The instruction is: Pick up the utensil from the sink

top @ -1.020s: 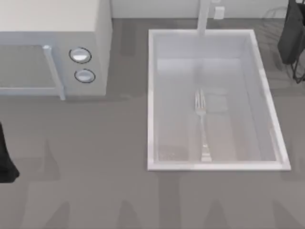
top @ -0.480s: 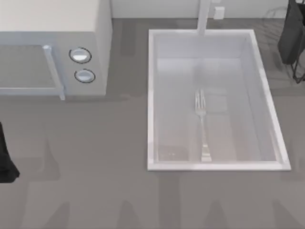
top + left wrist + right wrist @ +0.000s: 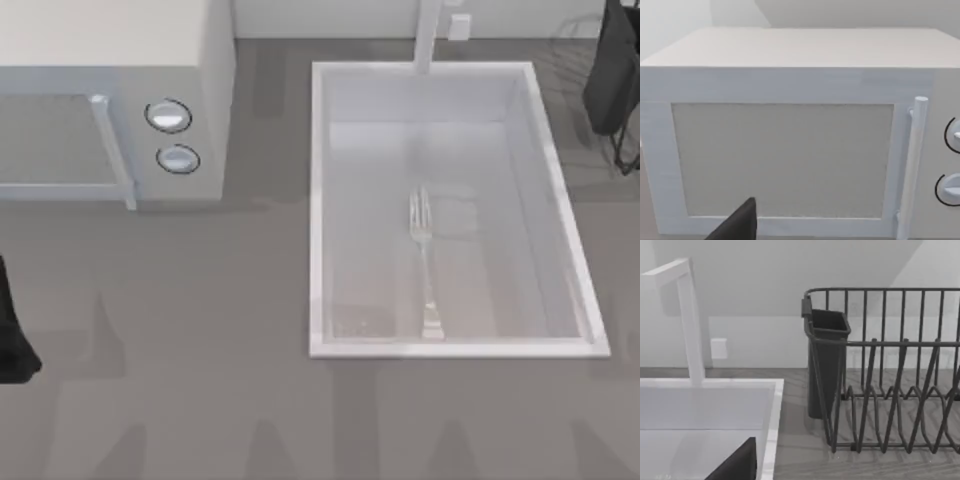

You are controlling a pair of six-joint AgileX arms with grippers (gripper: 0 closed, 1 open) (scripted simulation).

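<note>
The thin metal fork lying flat in the sink looks light, stiff and slippery, so pinch its long handle; I cannot tell either hand's state

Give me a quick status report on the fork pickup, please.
Left arm parked at table's left edge, right arm far right. Fork flat in sink, untouched. Nothing in the way.

Sink open from above; faucet at its far rim
</note>
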